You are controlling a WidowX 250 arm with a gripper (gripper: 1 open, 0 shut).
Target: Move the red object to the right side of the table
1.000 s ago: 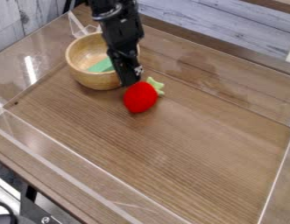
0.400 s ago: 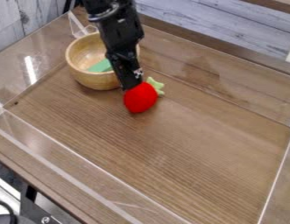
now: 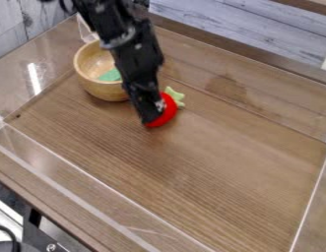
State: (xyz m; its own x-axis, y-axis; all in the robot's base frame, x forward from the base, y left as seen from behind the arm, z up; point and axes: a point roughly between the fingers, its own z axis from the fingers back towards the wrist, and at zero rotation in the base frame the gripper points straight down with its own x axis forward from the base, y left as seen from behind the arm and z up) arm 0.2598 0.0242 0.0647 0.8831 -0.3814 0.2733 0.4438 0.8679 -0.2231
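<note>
The strawberry (image 3: 163,114) is red with green leaves. The bowl (image 3: 87,63) is pale yellow; the thing (image 3: 110,73) inside is green. The table (image 3: 192,182) is brown with wood grain. The arm (image 3: 126,39) is black.

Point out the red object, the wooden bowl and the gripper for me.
red object (image 3: 164,114): camera view, on the lower right of its red body.
wooden bowl (image 3: 97,89): camera view, on its outer front wall.
gripper (image 3: 151,102): camera view, between its fingertips, down at the red object.
</note>
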